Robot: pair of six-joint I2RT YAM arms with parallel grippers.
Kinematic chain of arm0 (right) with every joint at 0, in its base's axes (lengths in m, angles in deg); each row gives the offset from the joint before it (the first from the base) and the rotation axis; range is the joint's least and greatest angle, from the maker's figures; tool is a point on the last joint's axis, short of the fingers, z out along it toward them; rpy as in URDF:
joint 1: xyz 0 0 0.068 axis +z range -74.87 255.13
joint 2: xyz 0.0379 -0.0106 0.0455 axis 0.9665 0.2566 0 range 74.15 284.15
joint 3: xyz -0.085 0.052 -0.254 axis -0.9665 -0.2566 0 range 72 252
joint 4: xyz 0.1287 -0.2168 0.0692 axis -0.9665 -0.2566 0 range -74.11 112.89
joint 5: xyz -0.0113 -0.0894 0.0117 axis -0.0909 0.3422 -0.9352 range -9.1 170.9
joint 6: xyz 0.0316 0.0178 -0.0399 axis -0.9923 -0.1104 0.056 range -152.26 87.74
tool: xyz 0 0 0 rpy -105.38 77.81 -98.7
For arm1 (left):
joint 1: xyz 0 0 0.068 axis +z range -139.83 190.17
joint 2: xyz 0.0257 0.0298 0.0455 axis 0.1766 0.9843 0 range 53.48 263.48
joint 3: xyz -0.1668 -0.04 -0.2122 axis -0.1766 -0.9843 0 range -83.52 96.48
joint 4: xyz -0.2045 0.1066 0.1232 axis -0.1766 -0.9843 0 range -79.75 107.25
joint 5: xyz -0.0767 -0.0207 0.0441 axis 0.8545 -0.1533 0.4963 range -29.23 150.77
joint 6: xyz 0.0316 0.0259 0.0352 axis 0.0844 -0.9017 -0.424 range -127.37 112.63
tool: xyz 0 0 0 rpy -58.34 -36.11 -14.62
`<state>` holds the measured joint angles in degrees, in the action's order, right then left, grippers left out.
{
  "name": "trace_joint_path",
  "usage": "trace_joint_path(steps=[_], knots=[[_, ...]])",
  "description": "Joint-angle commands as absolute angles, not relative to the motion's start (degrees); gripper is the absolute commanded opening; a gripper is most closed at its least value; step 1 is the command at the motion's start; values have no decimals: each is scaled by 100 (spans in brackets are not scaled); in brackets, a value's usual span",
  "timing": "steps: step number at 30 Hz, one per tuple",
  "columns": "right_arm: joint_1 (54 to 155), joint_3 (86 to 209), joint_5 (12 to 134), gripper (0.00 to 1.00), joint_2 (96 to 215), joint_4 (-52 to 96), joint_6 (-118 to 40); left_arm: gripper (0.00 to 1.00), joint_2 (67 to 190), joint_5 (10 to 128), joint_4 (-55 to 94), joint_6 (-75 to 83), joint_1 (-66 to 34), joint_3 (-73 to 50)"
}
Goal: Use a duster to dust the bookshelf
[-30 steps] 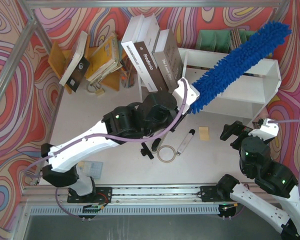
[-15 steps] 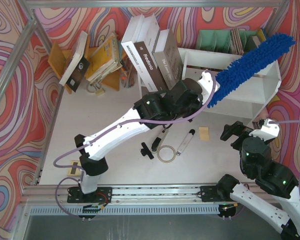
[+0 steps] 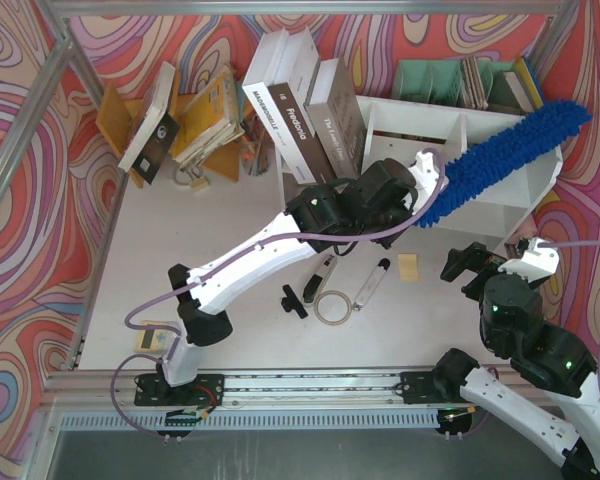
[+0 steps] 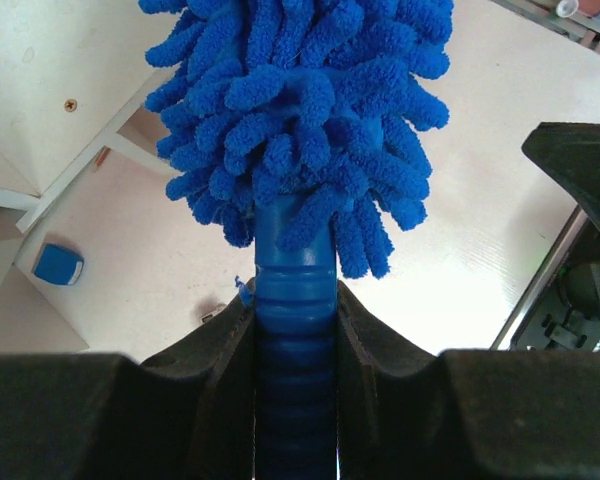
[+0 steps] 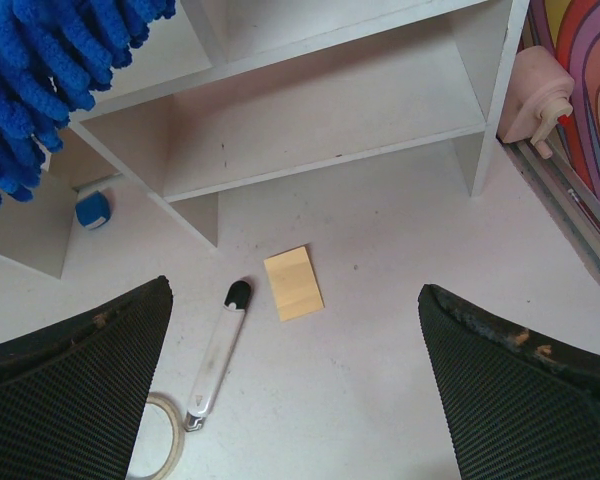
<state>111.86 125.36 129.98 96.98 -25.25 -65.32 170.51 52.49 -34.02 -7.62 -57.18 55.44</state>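
The white bookshelf (image 3: 495, 208) lies at the back right of the table. The bright-blue fluffy duster (image 3: 510, 150) slants across its right compartment, its tip past the shelf's far right corner. My left gripper (image 3: 426, 178) is shut on the duster's ribbed blue handle (image 4: 295, 300), with the shaggy head (image 4: 300, 110) just beyond the fingers. My right gripper (image 3: 470, 264) hangs open and empty in front of the shelf. In the right wrist view it (image 5: 295, 370) is above the table, the shelf (image 5: 330, 130) lies ahead, and the duster head (image 5: 30, 90) shows at top left.
A black-and-white marker-like tool (image 5: 218, 350), a yellow note pad (image 5: 293, 283) and a tape ring (image 3: 332, 307) lie in front of the shelf. Upright books (image 3: 300, 100) stand on the left part of the shelf. A green file rack (image 3: 430, 80) is behind it. An orange-brown book stand (image 3: 195, 120) is at back left.
My left arm has swung right and stretched out, carrying the duster lower over the shelf's right compartment. My right arm has not moved.
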Motion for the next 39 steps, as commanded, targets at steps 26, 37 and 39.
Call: trace_joint_path(steps=[26, 37, 39], knots=[[11178, 12526, 13126, 99, 9771, -2529, -6544, 0, 14258, 4625, -1498, -906, -6120, 2341], [11178, 12526, 13126, 99, 9753, -2545, -6554, 0, 15611, 3987, -2486, -775, -5542, 3949], [11178, 12518, 13125, 99, 9753, -2545, -6546, 0, 15857, 4121, -2629, -852, -5505, 4239]])
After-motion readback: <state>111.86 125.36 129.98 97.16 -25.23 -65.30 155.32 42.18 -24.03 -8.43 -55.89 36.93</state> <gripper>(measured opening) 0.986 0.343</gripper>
